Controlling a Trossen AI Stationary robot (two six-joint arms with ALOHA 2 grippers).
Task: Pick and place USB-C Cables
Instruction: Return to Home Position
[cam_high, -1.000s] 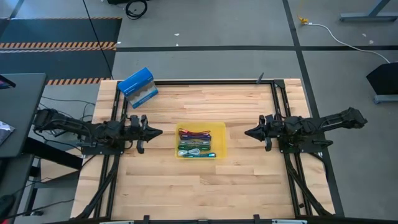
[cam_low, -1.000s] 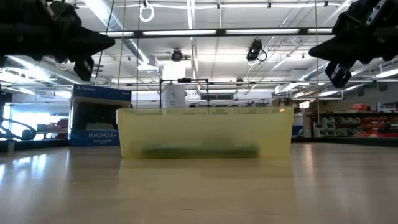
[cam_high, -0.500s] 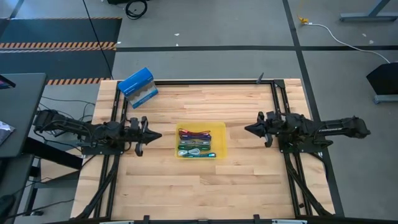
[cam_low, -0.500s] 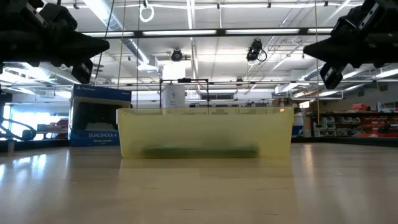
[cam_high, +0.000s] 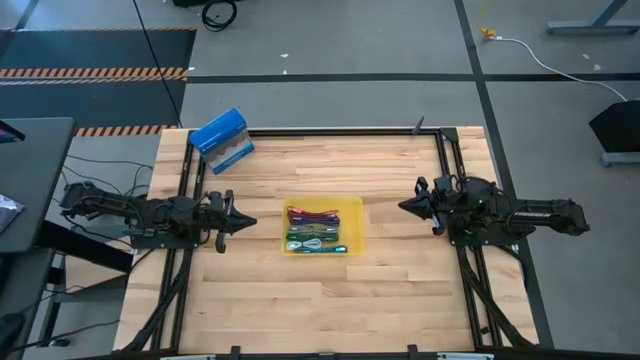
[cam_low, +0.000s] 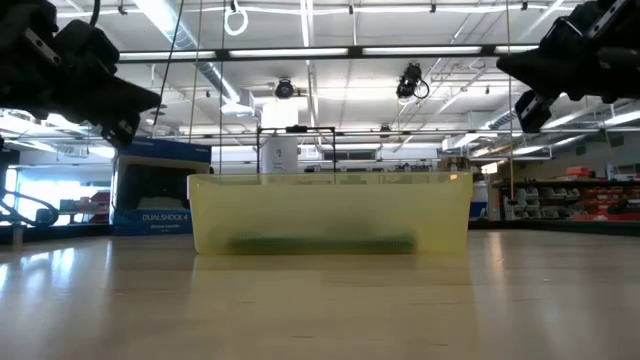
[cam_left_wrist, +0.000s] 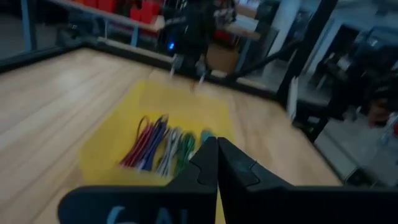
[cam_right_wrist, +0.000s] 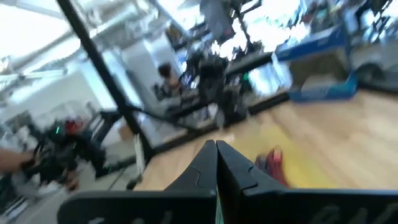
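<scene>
The pale wooden plank table (cam_high: 300, 300) fills the middle of the high view, framed by dark rails. The left arm (cam_high: 130, 212) lies low along the table's left side and the right arm (cam_high: 530, 212) along its right side, both pointing inward toward each other.

A blue rectangular cardboard box (cam_high: 221, 139) sits at the far left corner of the table, well apart from everything else; in the low view it stands behind and to the left of the tray (cam_low: 160, 195).

A translucent yellow plastic tray (cam_high: 352, 205) rests near the table's centre, between the two arms and touched by neither. Seen level across the table, its wall (cam_low: 330, 210) shows a dark smear along the bottom, which is probably its contents, though the plastic blurs them.

The left gripper (cam_high: 248, 221) hangs above the table, near the tray's left side but clear of it. Its wrist view shows the fingers pressed together with nothing between them (cam_left_wrist: 217, 155). The right gripper (cam_high: 405, 207) hangs off the tray's right side, farther from it, its fingers likewise closed tip to tip on nothing (cam_right_wrist: 216, 155).

The USB-C cables (cam_high: 315, 232) lie inside the tray, side by side in slim rows: magenta and purple toward the far side, then green, pale blue and teal toward the near side. The left wrist view shows them as a fan of coloured strands (cam_left_wrist: 165, 142) on the tray floor.
</scene>
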